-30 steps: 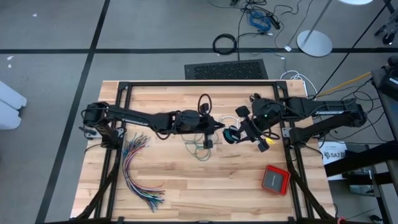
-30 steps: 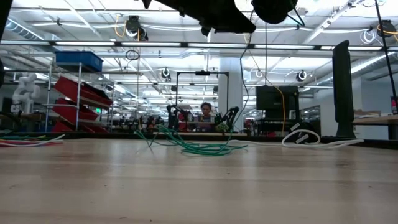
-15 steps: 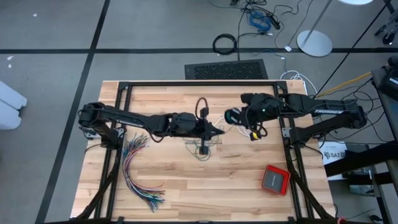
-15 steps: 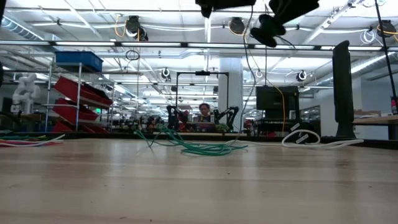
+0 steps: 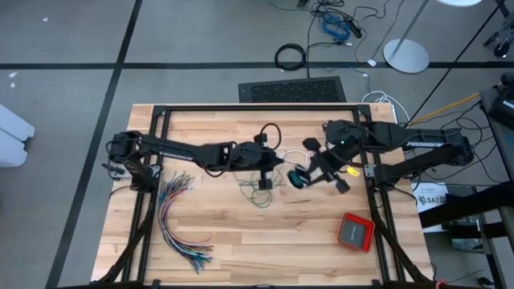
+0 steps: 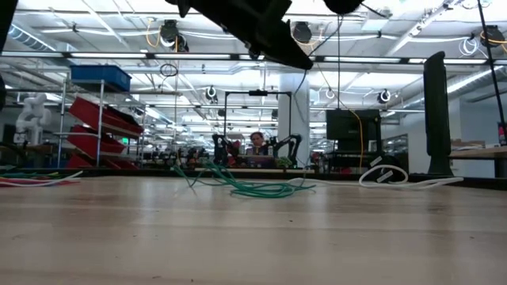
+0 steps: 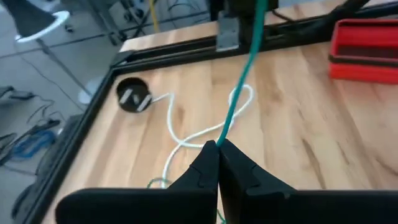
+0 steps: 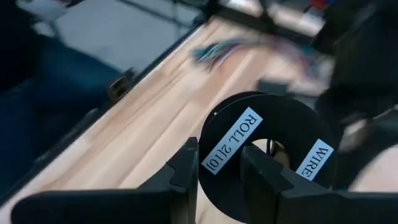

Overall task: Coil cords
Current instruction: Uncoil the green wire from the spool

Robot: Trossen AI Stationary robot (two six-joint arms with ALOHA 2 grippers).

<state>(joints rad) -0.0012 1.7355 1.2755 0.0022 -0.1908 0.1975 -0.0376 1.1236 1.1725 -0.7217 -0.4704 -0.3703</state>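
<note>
Your left gripper [image 7: 217,146] is pinching the teal-green cord [image 7: 244,74] above the table [image 5: 233,241]; your right gripper [image 8: 219,163], just beside, is clamping a black spool [image 8: 267,146].

overhead looks straight down — low view level; both share table [image 5: 241,241].
</note>
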